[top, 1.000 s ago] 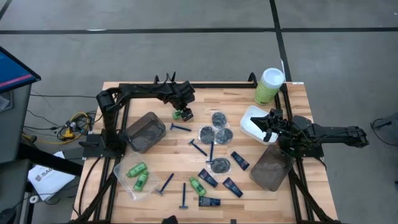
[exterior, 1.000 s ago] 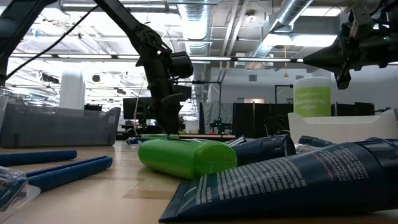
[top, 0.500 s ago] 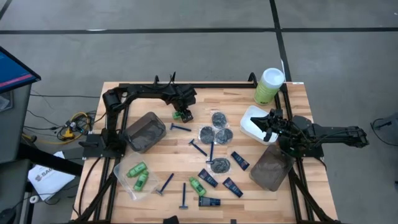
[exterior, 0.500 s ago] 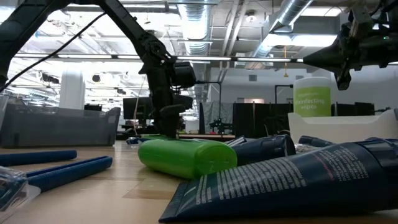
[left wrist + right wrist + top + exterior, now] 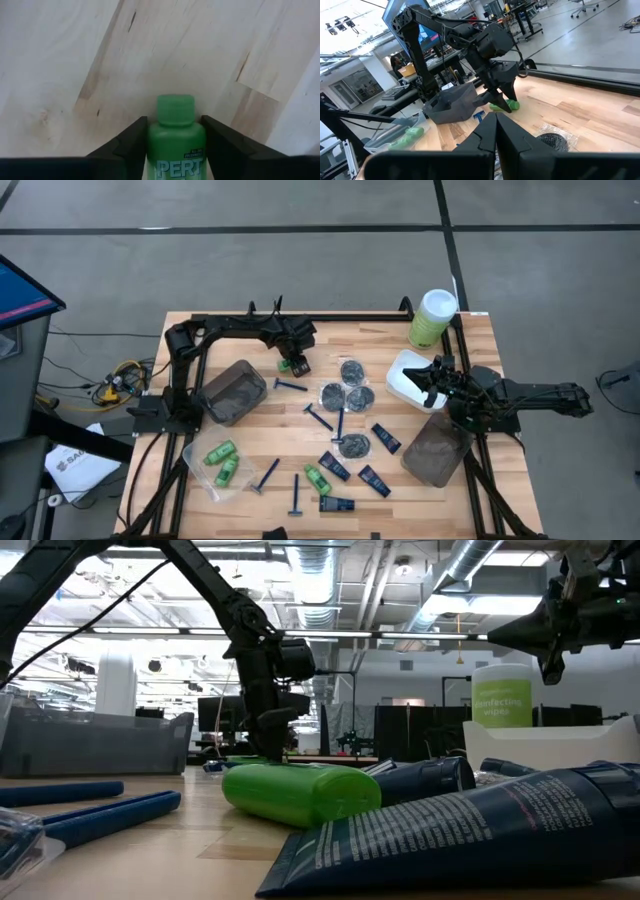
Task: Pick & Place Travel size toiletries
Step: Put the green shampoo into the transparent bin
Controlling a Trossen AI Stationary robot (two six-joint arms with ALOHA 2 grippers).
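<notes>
The travel size toiletries lie scattered on the wooden table: blue razors (image 5: 291, 386), dark round tins (image 5: 352, 370), dark-blue tubes (image 5: 386, 438) and green mini bottles (image 5: 317, 478). Two more green bottles lie in a clear tub (image 5: 222, 462) at the near left. My left gripper (image 5: 293, 360) stands over one green bottle (image 5: 176, 135) near the table's far edge and is shut on it. My right gripper (image 5: 432, 380) hangs shut above a white tub (image 5: 405, 380) at the right and touches nothing. My left gripper pinches the green bottle's body (image 5: 152, 147) between its two fingers, one on each side just behind the cap (image 5: 175, 110). The fingers come from above, pointing steeply down. The bottle lies on its side on the table, cap pointing away from the wrist.
A smoky tub (image 5: 230, 392) lies close to the left gripper, toward the table's left. Another smoky tub (image 5: 435, 448) lies at the right. A tall pale-green canister (image 5: 433, 318) stands at the far right corner. Black frame rails (image 5: 350, 317) run along the table's edges.
My left gripper has sunk a little toward the green bottle on the table, then kept still. The bottle has stayed where it lay.
</notes>
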